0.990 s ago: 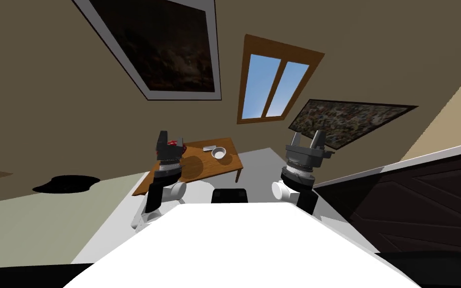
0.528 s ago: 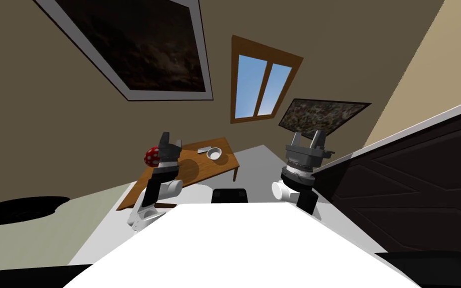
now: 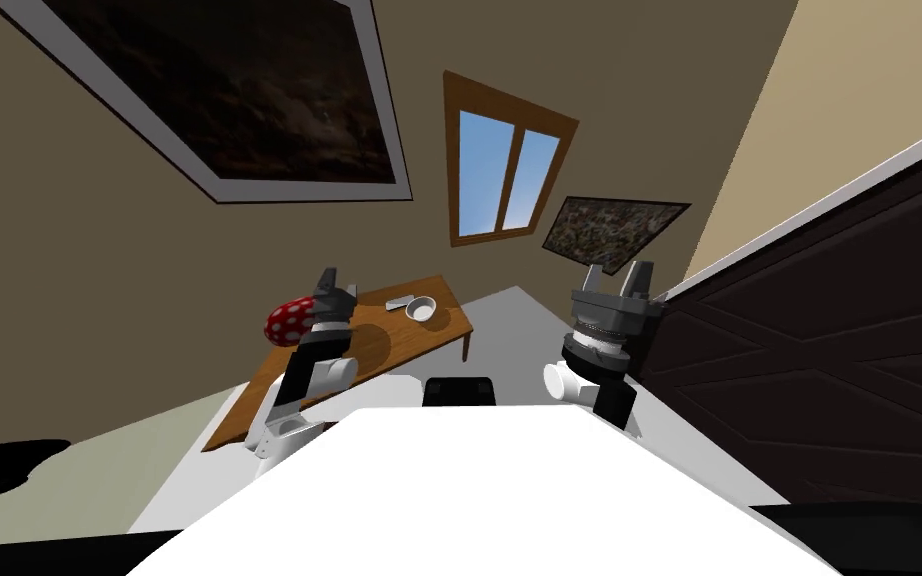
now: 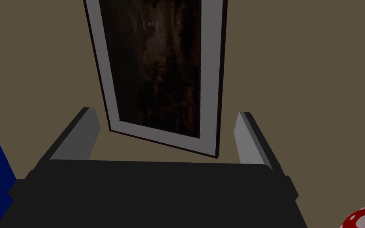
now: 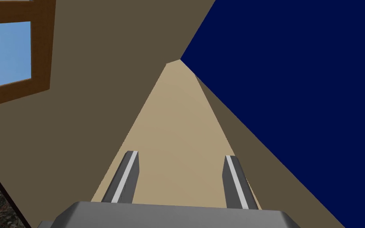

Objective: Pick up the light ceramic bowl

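Spotting white bowl (image 3: pixel 421 309) on the table's (image 3: pixel 399 342) far end, just beside a small grey piece (image 3: pixel 397 301). Holding left tool (image 3: pixel 334 290) released, fingers spread, toward the table's left edge near a red white-dotted ball (image 3: pixel 289 320). Holding right tool (image 3: pixel 621 272) released too, right of the table.

left claw (image 3: pixel 339 282): raised, spread | right claw (image 3: pixel 617 268): raised, spread

A brown wooden worktop (image 3: pixel 419 335) stands on the grey floor (image 3: pixel 514 315). A small white bowl (image 3: pixel 421 309) sits upright near the worktop's far right corner. Just beside the bowl, at about ten o'clock, lies a flat grey item (image 3: pixel 399 301). Well apart, at about nine o'clock, a rounded red thing with white spots (image 3: pixel 287 321) rests at the worktop's left edge.
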Tool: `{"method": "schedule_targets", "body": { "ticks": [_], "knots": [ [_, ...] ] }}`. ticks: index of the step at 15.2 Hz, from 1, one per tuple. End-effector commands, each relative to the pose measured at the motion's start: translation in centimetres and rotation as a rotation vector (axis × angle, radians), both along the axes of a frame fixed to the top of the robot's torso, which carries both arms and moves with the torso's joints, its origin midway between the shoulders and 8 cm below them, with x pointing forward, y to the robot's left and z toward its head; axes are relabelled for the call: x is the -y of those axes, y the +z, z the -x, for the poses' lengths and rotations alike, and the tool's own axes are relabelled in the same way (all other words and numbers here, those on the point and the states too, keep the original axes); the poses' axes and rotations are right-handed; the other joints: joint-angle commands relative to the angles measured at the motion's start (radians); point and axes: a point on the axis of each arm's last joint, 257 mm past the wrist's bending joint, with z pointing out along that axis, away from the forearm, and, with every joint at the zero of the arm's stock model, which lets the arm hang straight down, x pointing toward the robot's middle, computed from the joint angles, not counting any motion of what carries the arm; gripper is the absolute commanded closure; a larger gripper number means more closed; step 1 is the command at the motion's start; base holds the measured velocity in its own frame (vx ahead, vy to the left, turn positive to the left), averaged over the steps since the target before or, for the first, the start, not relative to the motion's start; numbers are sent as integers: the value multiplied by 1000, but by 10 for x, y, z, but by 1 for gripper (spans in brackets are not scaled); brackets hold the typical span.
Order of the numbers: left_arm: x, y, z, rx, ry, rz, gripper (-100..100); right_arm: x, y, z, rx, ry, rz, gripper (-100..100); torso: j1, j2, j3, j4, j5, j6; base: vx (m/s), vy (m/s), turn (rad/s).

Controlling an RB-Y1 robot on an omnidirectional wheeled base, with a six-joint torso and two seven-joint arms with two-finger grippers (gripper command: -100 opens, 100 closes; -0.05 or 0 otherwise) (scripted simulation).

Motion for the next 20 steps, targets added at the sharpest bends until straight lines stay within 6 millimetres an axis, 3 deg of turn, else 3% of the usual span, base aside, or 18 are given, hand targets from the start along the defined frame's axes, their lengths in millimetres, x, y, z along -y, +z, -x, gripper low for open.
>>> {"method": "schedule_targets", "body": {
  "ticks": [1, 2, 3, 5, 6, 8, 9, 11, 12, 14, 15, 17, 18, 20],
  "knots": [
    [-13, -12, -6, -46, 25, 11, -100, 0, 0, 0, 0, 0, 0, 0, 0, 0, 0, 0, 0, 0, -13, 4, -250],
    [-13, -12, -6, -46, 25, 11, -100, 0, 0, 0, 0, 0, 0, 0, 0, 0, 0, 0, 0, 0, -10, 7, -106],
    [-29, -23, -9, -83, 56, 22, -100, 0, 0, 0, 0, 0, 0, 0, 0, 0, 0, 0, 0, -1, -13, -1, -271],
    [-30, -26, -10, -99, 58, 26, -100, 0, 0, 0, 0, 0, 0, 0, 0, 0, 0, 0, 0, 0, -13, 4, -171],
    [-47, -38, -11, -137, 90, 40, -100, 0, 0, 0, 0, 0, 0, 0, 0, 0, 0, 0, 0, -1, -11, 1, -213],
    [-48, -42, -12, -153, 92, 45, -100, 0, 0, 0, 0, 0, 0, 0, 0, 0, 0, 0, 0, 0, -11, 6, -157],
    [-65, -52, -12, -186, 124, 60, -100, 0, 0, 0, 0, 0, 0, 0, 0, 0, 0, 0, 0, -1, -11, -1, -248],
    [-66, -58, -13, -209, 128, 68, -100, 0, 0, 0, 0, 0, 0, 0, 0, 0, 0, 0, 0, 0, -10, 4, -173],
    [-84, -70, -11, -244, 161, 87, -100, 0, 0, 0, 0, 0, 0, 0, 0, 0, 0, 0, 0, -1, -8, -1, -272],
    [-85, -76, -12, -266, 164, 94, -100, 0, 0, 0, 0, 0, 0, 0, 0, 0, 0, 0, 0, 0, -8, 4, -175],
    [-102, -88, -9, -297, 196, 115, -100, 0, 0, 0, 0, 0, 0, 0, 0, 0, 0, 0, 0, -1, -5, -1, -247],
    [-103, -95, -9, -325, 200, 125, -100, 0, 0, 0, 0, 0, 0, 0, 0, -1, 0, 0, 0, 0, -5, 3, -195],
    [-120, -109, -5, -362, 233, 151, -100, 0, 0, 0, 0, 0, 0, 0, 0, -1, 0, 0, 0, -1, -3, -1, -241],
    [-121, -115, -5, -384, 236, 159, -100, 0, 0, 0, 0, 0, 0, 0, 0, -1, -1, 0, 0, 0, -2, 3, -193]
  ]
}}
